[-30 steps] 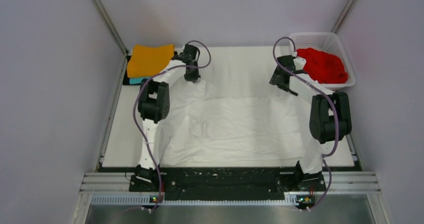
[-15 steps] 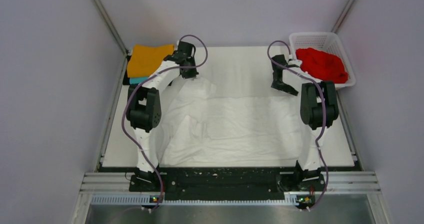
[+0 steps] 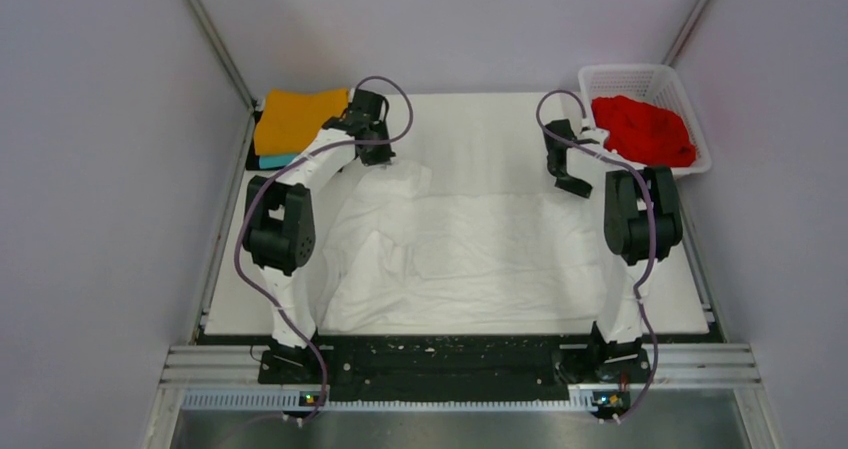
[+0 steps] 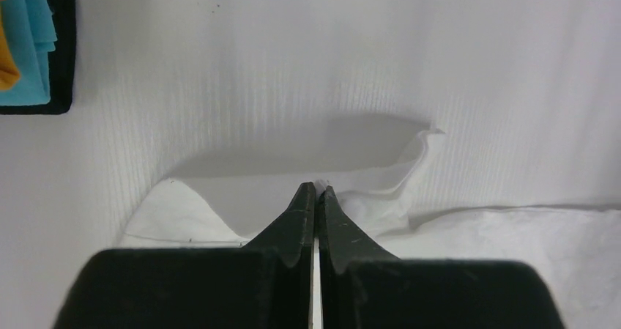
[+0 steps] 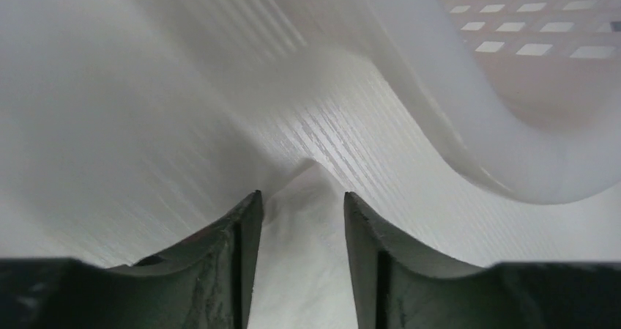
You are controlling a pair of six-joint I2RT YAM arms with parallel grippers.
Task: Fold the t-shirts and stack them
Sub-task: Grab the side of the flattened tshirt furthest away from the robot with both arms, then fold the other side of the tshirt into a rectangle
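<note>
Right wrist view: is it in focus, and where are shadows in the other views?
Right wrist view: soft and streaked, the basket wall blurred, the fingers clearer. Left wrist view: sharp, with a grey shadow behind the raised white t-shirt corner. Top external view: even light, no glare.

Soft even overhead light, grey shadow behind the white t-shirt (image 4: 183, 215), blurry right wrist view.

No text, label, brand, number or sign could be read in any of the views.
</note>
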